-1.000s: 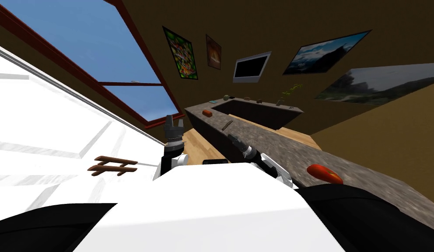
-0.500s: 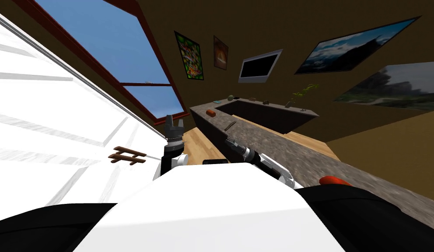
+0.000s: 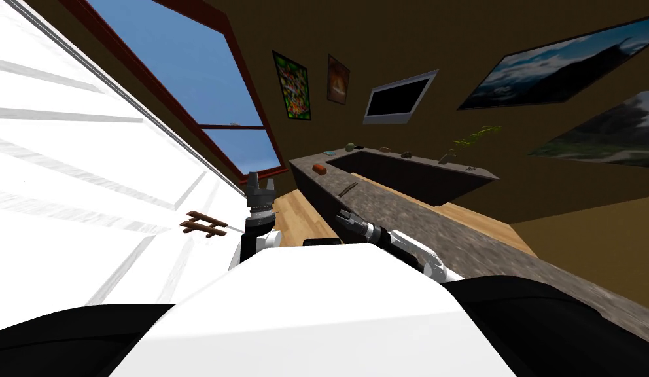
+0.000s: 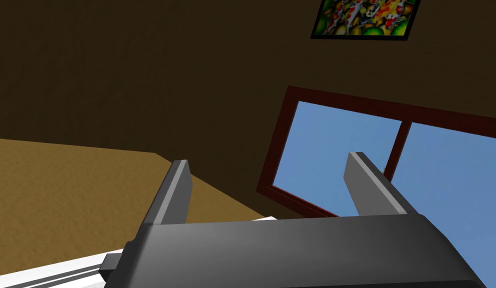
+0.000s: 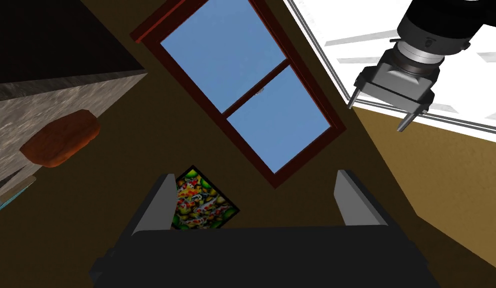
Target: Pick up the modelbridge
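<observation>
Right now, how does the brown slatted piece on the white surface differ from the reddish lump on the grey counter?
The slatted piece is an open frame of thin dark-brown bars; the reddish lump is solid and rounded. The slatted piece lies on the white surface to my left; the reddish lump sits on the speckled grey counter ahead. Both lie unheld.

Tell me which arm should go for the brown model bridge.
Right, probably. The open left gripper hangs right beside the white surface; the right gripper, also open, sits by the grey counter on the far side, where the model bridge lies.
</observation>
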`<state>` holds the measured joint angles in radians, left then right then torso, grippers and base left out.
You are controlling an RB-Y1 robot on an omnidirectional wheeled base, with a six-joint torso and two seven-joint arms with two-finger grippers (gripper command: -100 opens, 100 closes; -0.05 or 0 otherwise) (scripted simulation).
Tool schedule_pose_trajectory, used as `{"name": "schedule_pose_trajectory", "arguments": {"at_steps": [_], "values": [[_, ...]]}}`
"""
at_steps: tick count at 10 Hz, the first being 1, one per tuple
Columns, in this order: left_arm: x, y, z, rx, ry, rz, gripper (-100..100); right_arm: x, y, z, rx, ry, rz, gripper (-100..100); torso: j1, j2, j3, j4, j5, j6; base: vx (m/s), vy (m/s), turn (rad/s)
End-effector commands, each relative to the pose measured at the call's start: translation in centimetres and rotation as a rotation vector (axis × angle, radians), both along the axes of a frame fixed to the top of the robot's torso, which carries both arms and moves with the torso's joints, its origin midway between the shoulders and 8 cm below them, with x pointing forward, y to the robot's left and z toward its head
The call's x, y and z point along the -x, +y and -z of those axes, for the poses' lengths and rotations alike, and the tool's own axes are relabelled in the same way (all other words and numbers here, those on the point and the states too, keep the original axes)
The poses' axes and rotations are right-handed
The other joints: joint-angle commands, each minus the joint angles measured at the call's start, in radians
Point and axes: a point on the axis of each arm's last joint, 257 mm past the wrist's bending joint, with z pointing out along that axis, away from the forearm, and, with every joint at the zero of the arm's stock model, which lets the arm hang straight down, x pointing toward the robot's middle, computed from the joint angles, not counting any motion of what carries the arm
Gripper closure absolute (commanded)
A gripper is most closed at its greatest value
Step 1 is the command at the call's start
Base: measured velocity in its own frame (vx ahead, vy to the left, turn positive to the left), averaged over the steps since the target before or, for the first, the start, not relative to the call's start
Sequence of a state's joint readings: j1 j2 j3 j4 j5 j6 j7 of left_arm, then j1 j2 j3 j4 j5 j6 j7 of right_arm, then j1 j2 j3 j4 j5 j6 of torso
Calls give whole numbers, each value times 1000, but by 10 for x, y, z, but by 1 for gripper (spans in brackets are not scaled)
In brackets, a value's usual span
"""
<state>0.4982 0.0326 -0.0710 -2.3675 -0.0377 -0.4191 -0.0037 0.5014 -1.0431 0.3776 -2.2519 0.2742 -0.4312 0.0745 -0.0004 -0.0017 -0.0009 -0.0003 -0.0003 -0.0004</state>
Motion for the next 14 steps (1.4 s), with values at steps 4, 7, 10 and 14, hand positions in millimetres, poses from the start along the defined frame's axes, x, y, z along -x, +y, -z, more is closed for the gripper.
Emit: {"name": "schedule_pose_trajectory", "arguments": {"at_steps": [4,7,10,14], "values": [[0,0,0,0,0,0,0,15,-15,40,168,26,-57,-100,0,-1,0,0,0,1,12,-6,154],[0,0,0,0,0,0,0,31,-38,85,346,44,-108,-100,0,-1,0,0,0,1,18,-3,235],[0,0,0,0,0,0,0,42,-61,108,466,54,-149,-100,0,0,0,0,0,2,14,-5,154],[0,0,0,0,0,0,0,53,-93,129,608,65,-201,-100,-1,-1,-1,0,0,1,17,-12,149]]}}
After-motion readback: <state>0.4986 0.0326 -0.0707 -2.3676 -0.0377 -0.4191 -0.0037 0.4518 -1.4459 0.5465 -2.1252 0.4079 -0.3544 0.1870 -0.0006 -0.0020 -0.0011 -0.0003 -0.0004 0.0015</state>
